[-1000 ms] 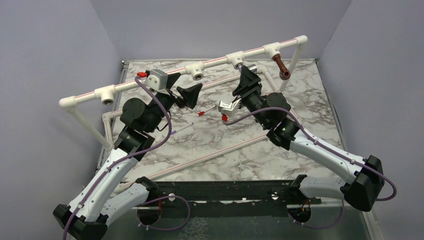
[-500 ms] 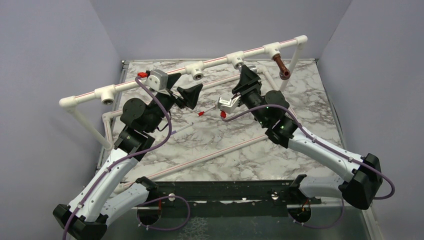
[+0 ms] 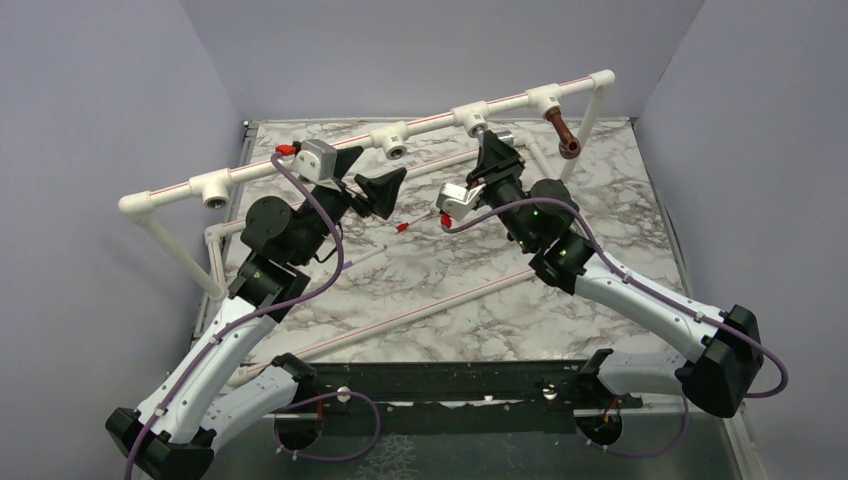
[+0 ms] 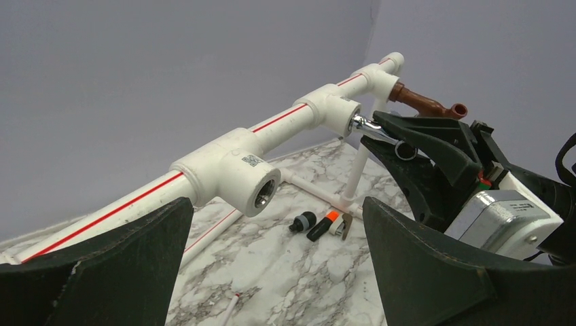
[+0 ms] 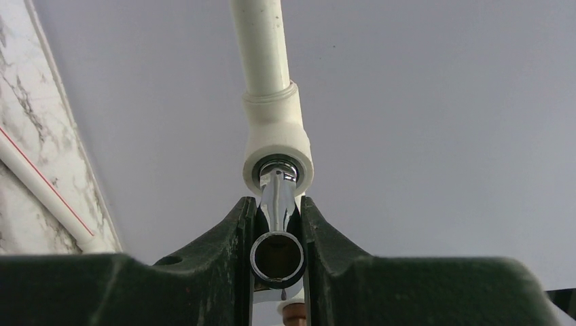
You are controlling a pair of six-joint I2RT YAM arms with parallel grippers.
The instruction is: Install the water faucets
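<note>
**White shells, black joints, purple cords**

My left arm [image 3: 215,345] and right arm [image 3: 640,300] are built alike: smooth white shells between chunky black joints, with heavy black blocks at the base. A purple cable [image 3: 335,235] loops loosely along each. My left hand [image 3: 368,175] and right hand [image 3: 488,143] have broad, matte black, wedge-shaped fingers [image 4: 421,272]. Each wrist carries a silver-grey camera box [image 3: 318,157] with a red plug [image 3: 285,150]. Small green lights [image 3: 572,256] glow on my right arm's joints.

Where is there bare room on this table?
Bare marble lies right of the right arm, toward the side wall, and near the front between the loose pipe and the black base rail. Crowded: the back middle, where the open left gripper, the right gripper clamping the chrome faucet and the red-tipped sticks cluster.
</note>
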